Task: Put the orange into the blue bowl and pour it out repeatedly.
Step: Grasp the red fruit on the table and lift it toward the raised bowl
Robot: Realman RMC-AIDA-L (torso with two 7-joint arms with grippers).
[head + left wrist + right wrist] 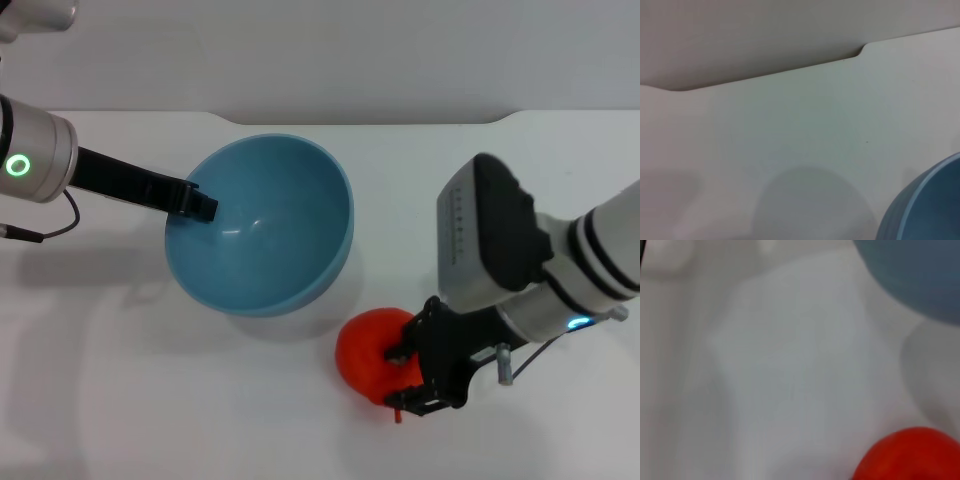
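The blue bowl [285,180] is empty and tipped, its mouth facing up and toward me, left of the table's middle. My left gripper [198,202] is shut on its left rim; the left wrist view shows only a slice of the bowl [925,212]. The orange [366,352] sits low in front of the bowl, to its right. My right gripper [404,378] comes in from the right, its black fingers part open at the fruit's right side. In the right wrist view the orange [910,455] fills a corner and the bowl [920,275] is beyond it.
The white table [120,380] carries nothing else in view. Its far edge [350,120] runs behind the bowl, with a step in it at the right, and a grey wall beyond.
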